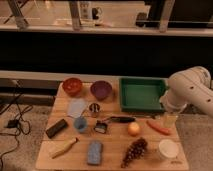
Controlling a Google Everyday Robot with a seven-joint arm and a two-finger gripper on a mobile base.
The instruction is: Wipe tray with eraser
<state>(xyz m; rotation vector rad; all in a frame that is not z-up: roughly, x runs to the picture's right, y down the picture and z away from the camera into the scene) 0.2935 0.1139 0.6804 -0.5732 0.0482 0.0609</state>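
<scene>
While the black eraser [56,128] is lying near the left edge of the bench [112,152], well apart from the green tray [142,95] at the back right, no wiping is happening yet. The gripper [170,119] is hanging below the white arm [190,90], just beside the tray's front right corner, not holding the eraser; how far open it is I cannot tell. By my judgement, all 2 steps, pickup and wipe, are waiting to be done

Likely an indoor robot test lab: a pale wooden table [112,152] laid with assorted props, with black cables [14,114] trailing across a speckled floor [22,150]. The gripper [170,119] hangs near the table's right edge
</scene>
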